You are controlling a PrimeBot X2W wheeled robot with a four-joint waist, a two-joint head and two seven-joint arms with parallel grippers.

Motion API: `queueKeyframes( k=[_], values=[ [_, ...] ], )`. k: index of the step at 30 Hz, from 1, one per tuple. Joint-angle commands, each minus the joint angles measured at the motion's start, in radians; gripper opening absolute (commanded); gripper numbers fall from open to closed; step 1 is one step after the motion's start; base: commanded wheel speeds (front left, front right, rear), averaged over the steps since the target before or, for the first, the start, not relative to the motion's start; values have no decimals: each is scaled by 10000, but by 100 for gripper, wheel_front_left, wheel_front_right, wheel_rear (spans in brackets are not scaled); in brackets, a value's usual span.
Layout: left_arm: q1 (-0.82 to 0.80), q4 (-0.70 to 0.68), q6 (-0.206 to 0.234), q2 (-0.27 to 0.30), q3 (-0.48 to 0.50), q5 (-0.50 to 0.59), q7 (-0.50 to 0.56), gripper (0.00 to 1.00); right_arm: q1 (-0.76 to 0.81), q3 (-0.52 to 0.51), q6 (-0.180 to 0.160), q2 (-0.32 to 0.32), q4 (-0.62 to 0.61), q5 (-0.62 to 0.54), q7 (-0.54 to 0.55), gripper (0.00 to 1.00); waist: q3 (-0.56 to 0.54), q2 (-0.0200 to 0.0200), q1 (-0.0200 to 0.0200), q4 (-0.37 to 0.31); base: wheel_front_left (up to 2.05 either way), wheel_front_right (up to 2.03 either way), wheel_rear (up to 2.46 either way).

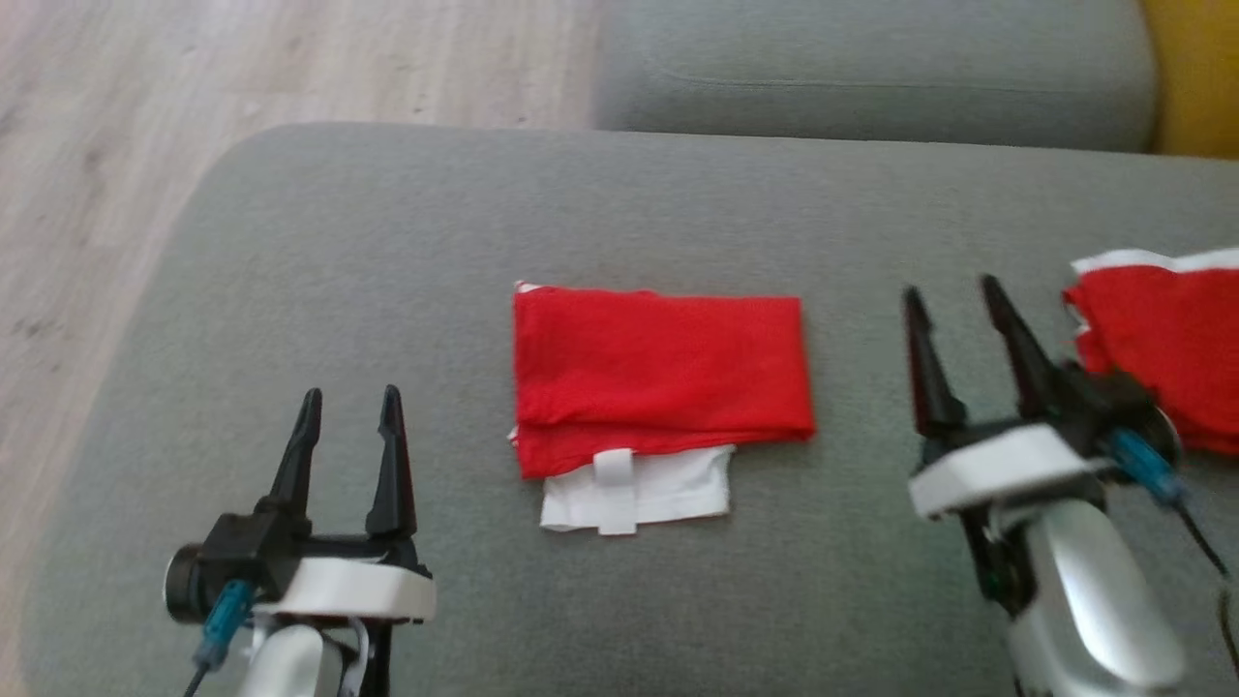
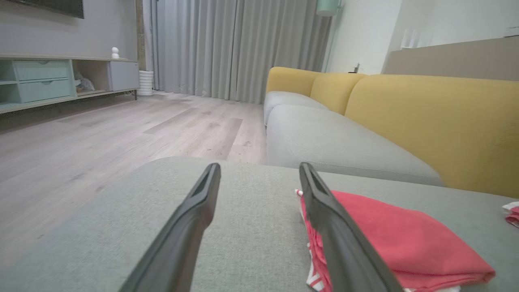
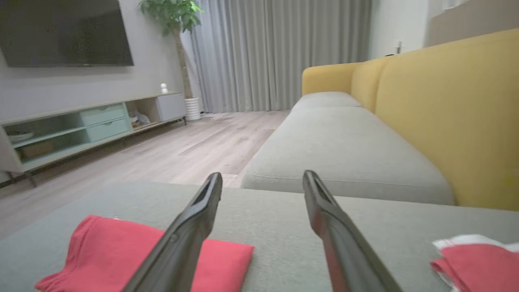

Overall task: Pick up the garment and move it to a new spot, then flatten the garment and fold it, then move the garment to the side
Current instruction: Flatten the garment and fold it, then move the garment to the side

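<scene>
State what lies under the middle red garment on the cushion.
White fabric pokes out beneath the red garment at its near edge, on the cushion. How far it runs underneath is covered.

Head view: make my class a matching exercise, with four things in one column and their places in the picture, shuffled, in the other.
Things
1. folded red garment
2. left pincer
3. second red garment
4. wooden floor

Places
A. upper left corner
B. far right edge
C. middle of the grey cushion
D. lower left, fingers apart

Pairs: 1-C, 2-D, 3-B, 4-A
</scene>
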Motion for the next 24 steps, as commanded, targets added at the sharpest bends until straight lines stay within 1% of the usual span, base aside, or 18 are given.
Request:
queueKeyframes(
  k=[1,5,9,20,24],
  values=[
    [-170,-383,51,99,469,42,-80,100,-23,164,65,154,-547,62,-18,100,7,0,1,-214,0,0,0],
    [2,-406,-99,58,498,43,-80,100,1055,-82,65,156,-1293,276,124,100,36,0,1,-381,0,0,0],
    [104,-388,-136,34,558,157,-80,100,1652,-235,65,156,-1732,448,135,100,64,0,1,-459,0,0,0],
    [-27,-346,-283,-59,510,287,-80,100,1670,-244,65,157,-2163,520,362,100,202,0,1,-348,0,0,0],
    [-222,-358,-341,-85,436,325,-80,100,1419,-85,65,157,-2121,679,654,100,477,0,1,-160,0,0,0]
  ],
)
